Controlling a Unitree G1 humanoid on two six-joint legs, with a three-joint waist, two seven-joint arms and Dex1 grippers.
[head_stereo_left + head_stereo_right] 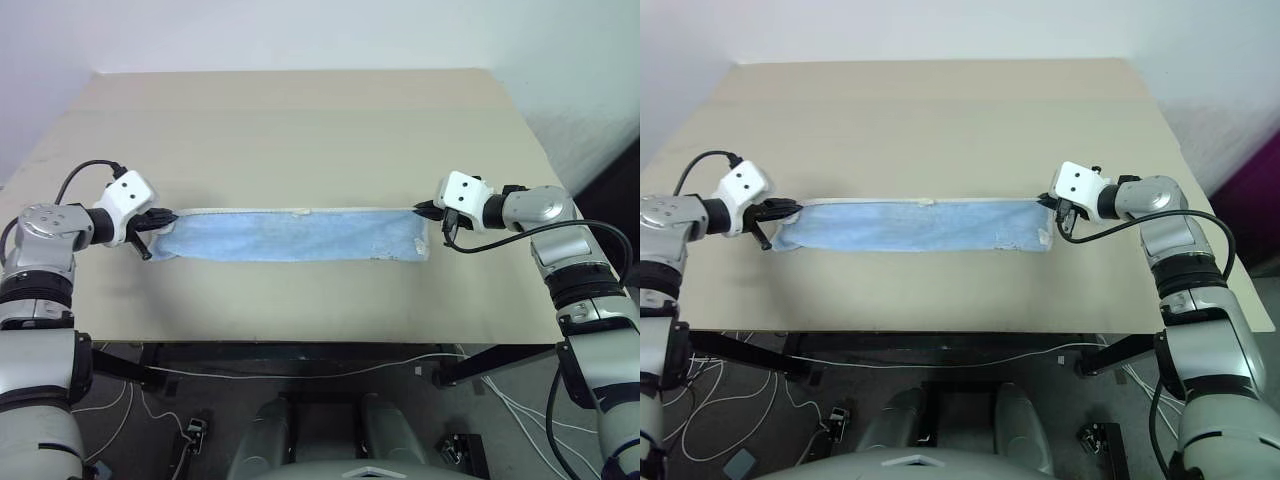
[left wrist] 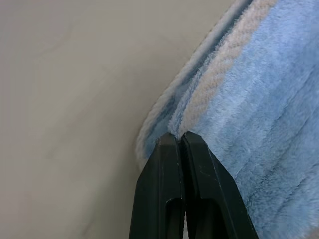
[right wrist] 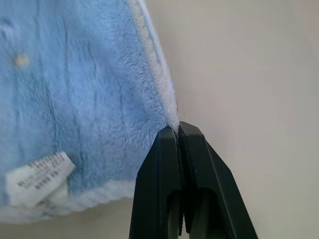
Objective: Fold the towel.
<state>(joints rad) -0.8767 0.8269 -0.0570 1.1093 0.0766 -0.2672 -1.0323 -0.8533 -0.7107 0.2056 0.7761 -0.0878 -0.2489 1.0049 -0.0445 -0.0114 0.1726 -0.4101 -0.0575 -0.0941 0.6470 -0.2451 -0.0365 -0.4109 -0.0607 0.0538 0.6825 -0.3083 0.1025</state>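
Observation:
The light blue towel [image 1: 295, 235] hangs stretched in a long narrow band across the beige table [image 1: 300, 120], its white edging along the top. My left gripper [image 1: 163, 217] is shut on the towel's left top corner [image 2: 172, 130]. On the opposite side, my right gripper [image 1: 424, 209] is shut on the right top corner [image 3: 173, 121]. Both corners are pinched at the fingertips and held a little above the tabletop. A white label tag [image 3: 37, 177] shows near the towel's lower edge on the right side.
Bare tabletop reaches from the towel to the far wall. The table's near edge [image 1: 300, 343] runs well below the towel. Cables [image 1: 300, 372] and floor lie under the front edge.

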